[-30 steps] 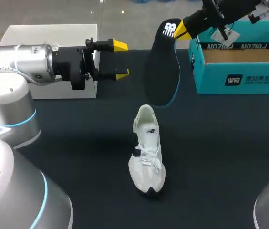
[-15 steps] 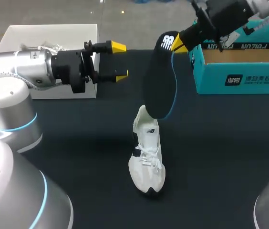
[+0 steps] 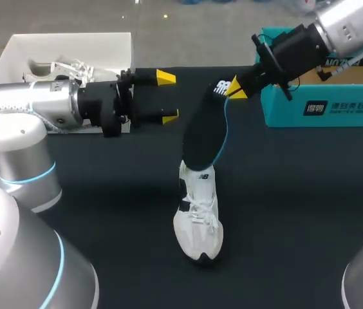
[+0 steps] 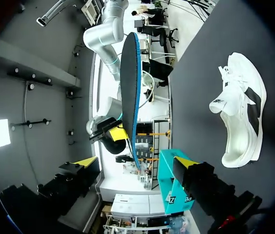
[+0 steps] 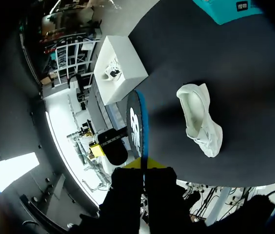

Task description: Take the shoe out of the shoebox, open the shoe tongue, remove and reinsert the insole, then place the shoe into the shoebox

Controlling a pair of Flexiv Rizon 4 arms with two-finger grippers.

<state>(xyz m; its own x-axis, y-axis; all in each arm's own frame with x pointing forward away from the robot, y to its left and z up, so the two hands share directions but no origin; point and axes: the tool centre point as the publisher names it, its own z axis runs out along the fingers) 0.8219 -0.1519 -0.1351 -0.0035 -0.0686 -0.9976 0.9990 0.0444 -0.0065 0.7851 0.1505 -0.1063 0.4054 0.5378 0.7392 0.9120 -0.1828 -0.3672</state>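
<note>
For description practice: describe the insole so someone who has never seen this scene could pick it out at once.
On the dark table, find the white shoe in the middle. Over its heel hangs the insole, held at the top by the right end effector. It alone is flat, black and blue-edged.

Two shoes (image 3: 198, 212) (image 3: 62, 67), two boxes (image 3: 20, 48) (image 3: 336, 111), one insole (image 3: 204, 132)

White open box (image 3: 65, 46) is standing at the far left of the black table (image 3: 297, 206), well apart from the table's middle; a pale, strappy item (image 3: 61, 67) is lying inside it, not clearly identifiable
</note>
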